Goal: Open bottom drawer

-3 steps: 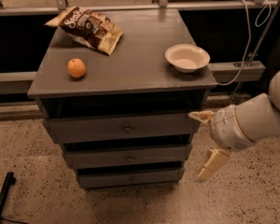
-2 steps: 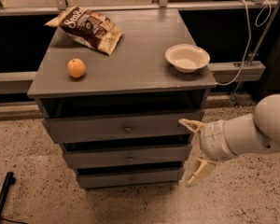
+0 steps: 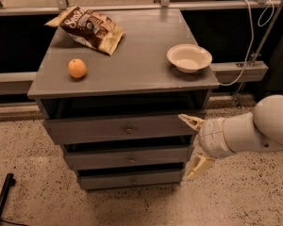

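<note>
The grey cabinet [image 3: 127, 81] has three drawers stacked in front. The bottom drawer [image 3: 130, 178] is the lowest and slimmest, with a tiny round knob at its centre, and it sits pushed in. My gripper [image 3: 193, 145] is open at the cabinet's right front corner. Its upper finger [image 3: 191, 121] is level with the top drawer [image 3: 118, 130] and its lower finger [image 3: 197, 166] is beside the right end of the bottom drawer. The middle drawer [image 3: 127, 158] is shut between them. The gripper holds nothing.
On the cabinet top lie an orange [image 3: 77, 68], a chip bag [image 3: 88, 28] and a white bowl [image 3: 189, 58]. A white cable [image 3: 243, 55] hangs at the right by a ledge. A black pole [image 3: 1, 199] lies on the speckled floor at the lower left.
My gripper and arm have moved left and a little down, from clear of the cabinet's right side to its right front corner. The drawers have not moved.
</note>
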{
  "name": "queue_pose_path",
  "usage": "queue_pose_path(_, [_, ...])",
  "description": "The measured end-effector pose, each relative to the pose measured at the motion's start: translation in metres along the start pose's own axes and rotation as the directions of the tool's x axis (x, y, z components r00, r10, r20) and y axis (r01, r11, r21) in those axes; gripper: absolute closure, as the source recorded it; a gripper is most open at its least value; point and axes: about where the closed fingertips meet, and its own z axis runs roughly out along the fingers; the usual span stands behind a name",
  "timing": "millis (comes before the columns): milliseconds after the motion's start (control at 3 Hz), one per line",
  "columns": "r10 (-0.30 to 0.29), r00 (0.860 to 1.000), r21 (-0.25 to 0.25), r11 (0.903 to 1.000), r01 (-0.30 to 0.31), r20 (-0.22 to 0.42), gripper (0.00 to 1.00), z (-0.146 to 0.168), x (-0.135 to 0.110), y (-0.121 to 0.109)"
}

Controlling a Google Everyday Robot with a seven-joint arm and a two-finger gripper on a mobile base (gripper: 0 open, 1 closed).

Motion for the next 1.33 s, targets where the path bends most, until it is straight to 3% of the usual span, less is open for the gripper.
queue_pose_path(333, [-0.054,0.995,-0.048,0.9971,0.059,0.082,0.0,0.036,0.002,0.004])
queue_pose_path(667, [-0.158,0.952,-0.058,0.982,0.179,0.263,0.0,0.115,0.014,0.026])
queue_pose_path(1000, [-0.211,0.878,-0.021,0.9698,0.243,0.429,0.0,0.146,0.024,0.031])
queue_pose_path(1333, [-0.198,0.851,-0.032,0.9693,0.244,0.487,0.0,0.168,0.034,0.05])
